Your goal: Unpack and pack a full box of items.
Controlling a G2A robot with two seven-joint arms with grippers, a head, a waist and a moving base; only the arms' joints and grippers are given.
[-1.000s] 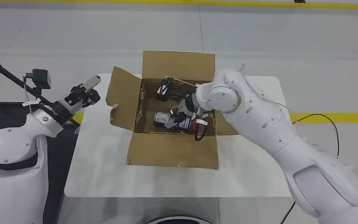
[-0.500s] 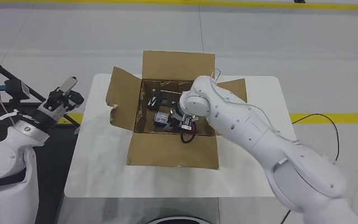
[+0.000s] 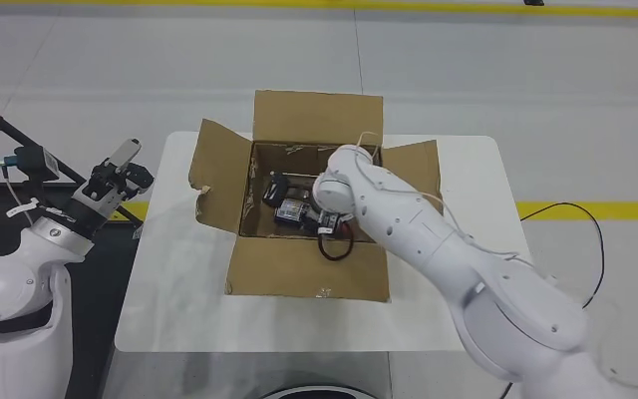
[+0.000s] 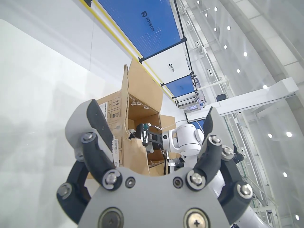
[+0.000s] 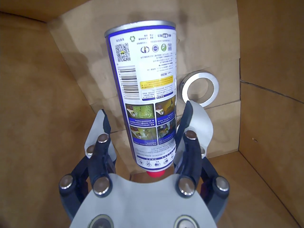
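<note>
**Box.** The cardboard box [image 3: 307,267] stands on the white tabletop [image 3: 169,289] with all four flaps folded outward. The flap on the left arm's side has a torn edge.

**Right arm.** The right gripper [image 5: 145,107] is lowered inside the box, close above the cardboard floor. Its fingers [image 5: 188,119] are apart and straddle the spray can [image 5: 147,84]. One finger lies just beside the can's wall or touches it, and a clear gap separates the other finger from the can. The fingers are not clamped on the can.

**Spray can.** The can has a white and blue label. Its red cap points toward the palm of the right gripper and its silver base points away from it. It is located inside the box, near the front wall.

**Metal ring.** A flat metal ring [image 5: 200,87] lies on the box floor just beside the can, near the tip of the closer finger.

**Left arm.** The left gripper [image 4: 153,110] is held off the edge of the tabletop, well apart from the box and pointing toward it. Its fingers [image 4: 97,117] are spread wide with nothing between them.
</note>
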